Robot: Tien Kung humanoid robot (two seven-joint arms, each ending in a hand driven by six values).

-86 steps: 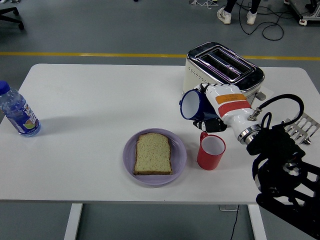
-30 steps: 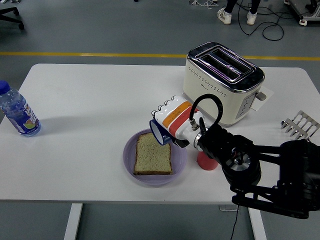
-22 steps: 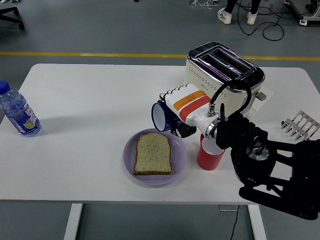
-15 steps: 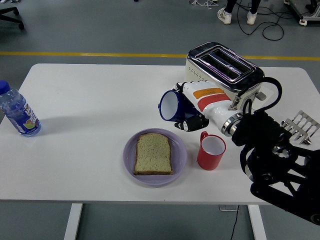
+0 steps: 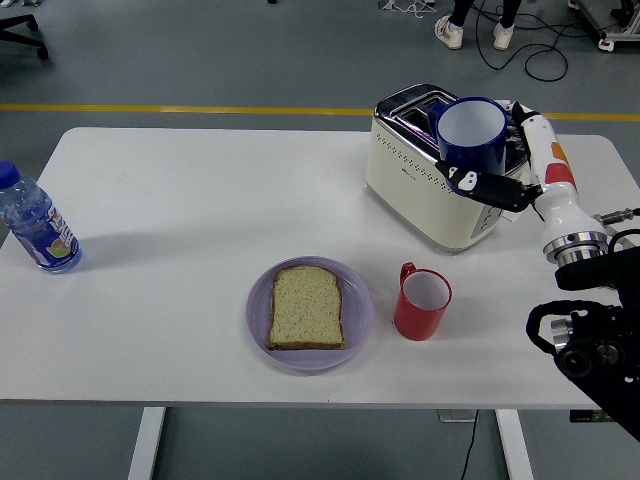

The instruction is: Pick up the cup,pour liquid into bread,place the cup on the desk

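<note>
My right hand [image 5: 497, 172] is shut on a dark blue cup [image 5: 471, 133] with a white inside. It holds the cup upright, raised above the toaster [image 5: 420, 170] at the table's back right. A slice of bread [image 5: 307, 307] lies on a purple plate [image 5: 359, 312] at the front middle of the table, well to the left of and below the cup. My left hand is out of view.
A red mug [image 5: 422, 301] stands just right of the plate. A water bottle [image 5: 36, 222] stands at the table's left edge. A person's feet [image 5: 475, 30] show on the floor beyond the table.
My right hand has swung the blue cup from over the bread up and to the right, turning it from tilted to upright above the toaster.
</note>
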